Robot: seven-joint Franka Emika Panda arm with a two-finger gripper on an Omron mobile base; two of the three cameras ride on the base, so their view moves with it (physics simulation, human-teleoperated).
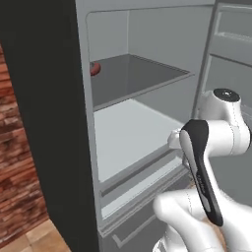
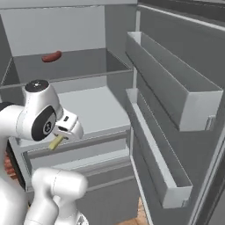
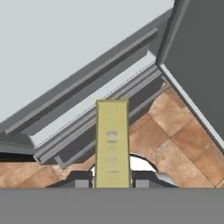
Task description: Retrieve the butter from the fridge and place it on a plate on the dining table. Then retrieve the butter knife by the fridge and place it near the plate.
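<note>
The fridge (image 1: 128, 133) stands open in front of me, its white shelf (image 2: 92, 110) bare. My gripper (image 3: 112, 180) is shut on the butter (image 3: 112, 140), a pale-yellow stick that juts out between the two fingertips. In the right base view the butter (image 2: 56, 142) slants down from the gripper (image 2: 62, 136), just outside the shelf's front edge and above the bottom drawer. The hand view looks down past the stick at the shelf front and the floor. The plate, the dining table and the butter knife are out of view.
A small red lump (image 2: 52, 56) lies on the upper grey shelf, also seen as a red lump (image 1: 95, 68) at the far left. The open door on the right carries two long grey bins (image 2: 176, 92). Brown floor tiles (image 3: 175, 140) lie below.
</note>
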